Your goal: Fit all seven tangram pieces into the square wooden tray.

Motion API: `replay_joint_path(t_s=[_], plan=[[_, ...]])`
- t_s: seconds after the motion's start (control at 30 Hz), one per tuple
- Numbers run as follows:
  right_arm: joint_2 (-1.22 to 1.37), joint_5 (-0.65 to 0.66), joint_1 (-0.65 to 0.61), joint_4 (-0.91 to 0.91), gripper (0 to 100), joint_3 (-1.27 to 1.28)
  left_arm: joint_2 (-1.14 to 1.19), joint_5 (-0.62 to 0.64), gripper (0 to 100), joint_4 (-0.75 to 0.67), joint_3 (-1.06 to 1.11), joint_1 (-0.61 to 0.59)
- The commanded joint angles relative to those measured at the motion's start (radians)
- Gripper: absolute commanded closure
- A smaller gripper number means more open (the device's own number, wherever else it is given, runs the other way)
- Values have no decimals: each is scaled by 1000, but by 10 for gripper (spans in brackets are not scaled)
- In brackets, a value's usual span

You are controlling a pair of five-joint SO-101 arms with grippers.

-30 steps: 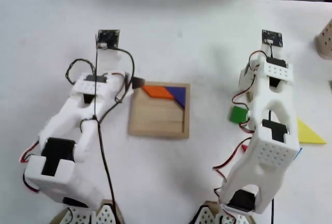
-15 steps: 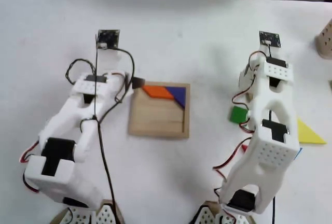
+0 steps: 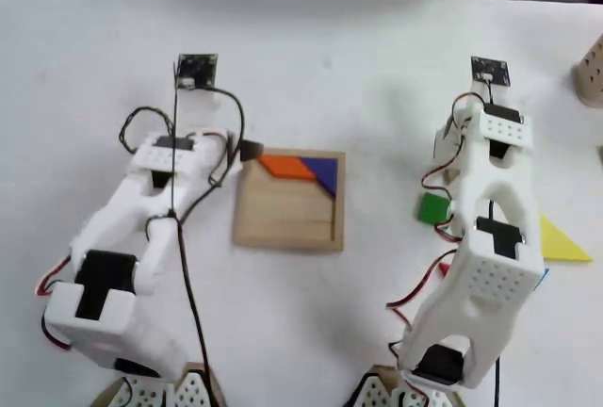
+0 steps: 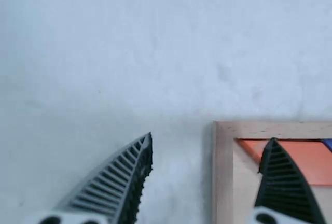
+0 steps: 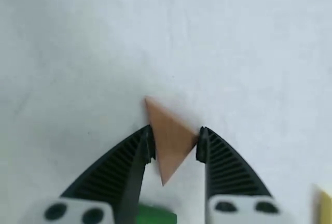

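Your right gripper (image 5: 175, 142) pinches the brown triangle (image 5: 166, 130). Your left gripper (image 4: 210, 140), wide open, straddles one wall of the tray (image 3: 241, 211), at the centre of the high view.

My left arm (image 3: 141, 228) stretches forward from its base and leans in toward the middle, wrist tipped downward. The left gripper (image 4: 210, 138) is spread wide, its two ribbed fingers (image 4: 129, 177) well apart and pointing ahead. My right arm (image 3: 485, 237) runs straight forward, humped high at the elbow, wrist angled down. The right gripper (image 5: 176, 130) is drawn in narrow, with both fingertips pressed against opposite sides of a brown triangle (image 5: 168, 141).
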Motion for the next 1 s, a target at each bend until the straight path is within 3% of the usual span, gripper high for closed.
replay_joint_path(t_s=[0.0, 0.6, 0.97], plan=[[-24, 6, -5, -1, 918, -14, -5, -31, 669, 5, -54, 13], [-168, -95, -30, 193, 915, -14, -5, -31, 669, 5, -54, 12], [-326, -201, -128, 394, 918, 21, -5, -31, 669, 5, -52, 15]])
